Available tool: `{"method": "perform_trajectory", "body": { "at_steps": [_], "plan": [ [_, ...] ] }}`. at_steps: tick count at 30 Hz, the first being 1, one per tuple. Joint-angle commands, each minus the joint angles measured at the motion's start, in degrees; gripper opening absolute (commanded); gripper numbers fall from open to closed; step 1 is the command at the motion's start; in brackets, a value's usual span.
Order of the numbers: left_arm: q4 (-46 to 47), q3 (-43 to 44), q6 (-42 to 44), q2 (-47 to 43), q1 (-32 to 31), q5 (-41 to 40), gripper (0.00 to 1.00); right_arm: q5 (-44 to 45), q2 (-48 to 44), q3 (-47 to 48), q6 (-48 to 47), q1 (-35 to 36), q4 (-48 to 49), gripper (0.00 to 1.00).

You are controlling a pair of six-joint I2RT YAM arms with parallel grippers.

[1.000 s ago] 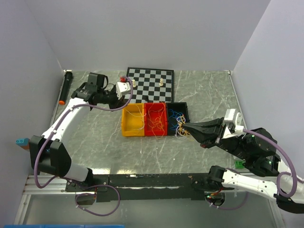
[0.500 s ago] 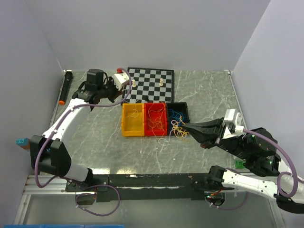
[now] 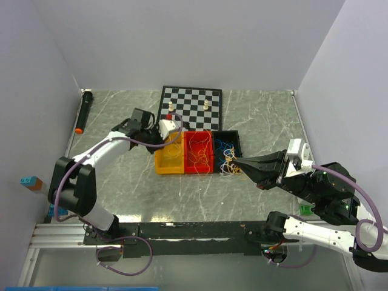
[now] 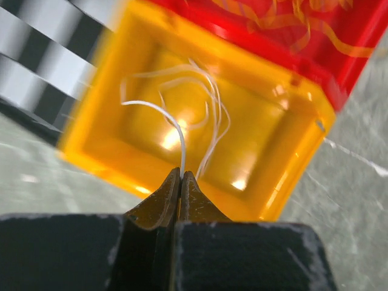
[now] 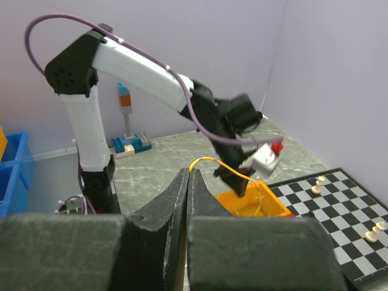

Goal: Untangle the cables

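Three bins stand in a row: yellow [image 3: 160, 165], red [image 3: 198, 171], black [image 3: 237, 140]. Blue cables [image 3: 227, 156] lie in the black bin, and a tangle of orange-yellow and white cables hangs from my right gripper, high above. My left gripper [image 3: 165, 140] hangs over the yellow bin [image 4: 303, 145], shut on a whitish cable [image 4: 163, 118] that curls down among other whitish cables there. My right gripper [image 3: 237, 163] is shut on an orange-yellow cable [image 5: 233, 170] that arcs toward the yellow bin [image 5: 257, 206]. Orange-yellow cables [image 3: 200, 154] lie in the red bin.
A chessboard [image 3: 191, 107] with a few pale pieces lies behind the bins. A black marker with an orange tip [image 3: 82, 112] lies at the far left. Toy bricks [image 3: 29, 182] sit at the left edge, and a green block [image 3: 305, 210] by the right arm.
My left gripper came down over the yellow bin. The tangle, swung out to the left half a second ago, has swung back.
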Motion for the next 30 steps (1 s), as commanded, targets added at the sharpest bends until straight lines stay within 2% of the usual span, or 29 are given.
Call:
{"method": "perform_trajectory", "body": {
  "at_steps": [1, 4, 5, 10, 12, 13, 14, 15, 24, 30],
  "plan": [
    [4.4, -3.1, -2.1, 1.1, -1.7, -3.1, 0.04, -0.4, 0.8, 2.3, 0.3, -0.2, 0.6, 0.0],
    [7.8, -4.4, -3.5, 2.5, -3.4, -4.7, 0.08, -0.5, 0.7, 2.2, 0.7, -0.2, 0.8, 0.0],
    [8.7, -4.5, -4.1, 3.3, -3.9, -5.0, 0.12, -0.7, 0.8, 2.1, 0.8, -0.2, 1.0, 0.0],
    [8.6, -2.4, -7.6, 5.3, -4.1, -4.2, 0.55, -1.7, 1.7, 2.6, 1.4, -0.2, 1.1, 0.0],
    [7.6, -1.9, -7.7, 3.9, -4.0, -2.3, 0.59, -2.2, 2.1, 2.6, 1.7, -0.2, 1.2, 0.0],
    [7.1, -1.7, -7.8, 2.5, -3.9, -1.0, 0.68, -2.5, 2.1, 2.5, 1.8, -0.2, 1.3, 0.0],
    [6.6, -1.6, -7.8, 1.3, -3.8, 0.3, 0.85, -2.6, 2.4, 2.4, 2.0, -0.2, 1.4, 0.0],
    [5.6, -1.3, -7.7, -0.3, -3.8, 1.7, 0.97, -2.8, 2.3, 2.3, 2.1, -0.2, 1.6, 0.0],
    [-6.0, 5.6, -3.3, -10.3, -3.6, 19.6, 0.97, -4.8, 3.9, 2.7, 2.7, -0.1, 3.3, 0.0],
    [-19.0, 11.8, 4.8, -8.9, -4.2, 43.0, 0.97, -5.9, 6.2, 2.9, 3.0, -0.2, 5.5, 0.0]
  ]
}}
